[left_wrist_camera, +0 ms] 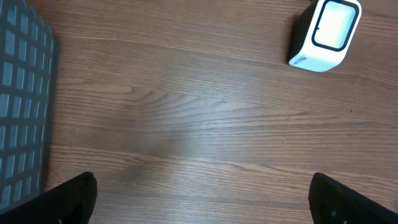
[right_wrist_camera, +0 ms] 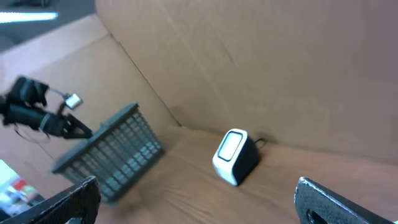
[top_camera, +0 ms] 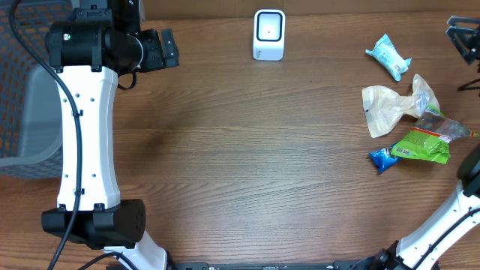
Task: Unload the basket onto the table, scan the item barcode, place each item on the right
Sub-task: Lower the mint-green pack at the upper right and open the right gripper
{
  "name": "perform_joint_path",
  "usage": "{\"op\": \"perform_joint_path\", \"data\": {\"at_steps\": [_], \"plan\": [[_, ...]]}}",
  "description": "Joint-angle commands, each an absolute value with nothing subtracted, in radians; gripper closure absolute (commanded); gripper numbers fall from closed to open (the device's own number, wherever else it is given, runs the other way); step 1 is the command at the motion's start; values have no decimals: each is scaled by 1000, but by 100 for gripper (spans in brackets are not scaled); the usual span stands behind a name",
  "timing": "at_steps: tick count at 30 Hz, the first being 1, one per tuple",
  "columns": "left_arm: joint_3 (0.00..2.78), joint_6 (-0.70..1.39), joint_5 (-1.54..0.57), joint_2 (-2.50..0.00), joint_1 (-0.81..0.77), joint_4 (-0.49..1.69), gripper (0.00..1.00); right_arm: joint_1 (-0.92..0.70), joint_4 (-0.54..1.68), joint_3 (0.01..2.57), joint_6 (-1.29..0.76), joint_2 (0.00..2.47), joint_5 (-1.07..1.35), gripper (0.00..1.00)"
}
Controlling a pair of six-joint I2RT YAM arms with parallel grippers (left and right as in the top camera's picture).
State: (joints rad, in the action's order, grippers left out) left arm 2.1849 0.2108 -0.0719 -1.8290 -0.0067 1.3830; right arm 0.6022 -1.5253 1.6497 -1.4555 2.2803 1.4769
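Observation:
The white barcode scanner [top_camera: 269, 34] stands at the table's far middle, its window facing up and forward. Packets lie in a cluster at the right: a teal one [top_camera: 388, 56], a crumpled clear bag [top_camera: 390, 109], a green one [top_camera: 421, 144] and a small blue one [top_camera: 382, 157]. My left gripper [top_camera: 166, 49] hovers at the far left, left of the scanner [left_wrist_camera: 326, 31]. It [left_wrist_camera: 202, 205] is open over bare wood and holds nothing. My right gripper [right_wrist_camera: 199, 205] is open and empty, raised and facing the scanner [right_wrist_camera: 235, 155]. It shows only partly at the overhead view's top right edge [top_camera: 463, 37].
A grey mesh basket [top_camera: 30, 112] sits at the table's left edge, close beside the left arm, and shows in both wrist views [left_wrist_camera: 22, 106] [right_wrist_camera: 109, 155]. A cardboard wall [right_wrist_camera: 261, 62] backs the table behind the scanner.

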Motion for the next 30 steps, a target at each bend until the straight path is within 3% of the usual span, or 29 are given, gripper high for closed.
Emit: {"op": "perform_joint_path", "data": {"at_steps": [1,6,11,17,20,23,30], "plan": [[2188,224,-78,-1812,-7,1380,0,569,-1551,1665,-1672,2236,1565,0],[2188,224,-78,-1812,-7,1380,0,508,-1526,1671,-1707,2207,1565,0],[2188,224,-78,-1812,-7,1381,0,426,-1356,1691,-1706,2205,1523,0],[2188,224,-78,-1812,-7,1381,0,347,-1020,1691,-1694,2205,1296,0],[2188,224,-78,-1812,-7,1380,0,339,-981,1691,-1671,2205,1214,0],[2188,224,-78,-1812,-6,1381,0,325,-857,1691,-1583,2205,1146,0],[2188,224,-78,-1812,-7,1380,0,281,-263,1726,-1121,2205,987,0]]}}
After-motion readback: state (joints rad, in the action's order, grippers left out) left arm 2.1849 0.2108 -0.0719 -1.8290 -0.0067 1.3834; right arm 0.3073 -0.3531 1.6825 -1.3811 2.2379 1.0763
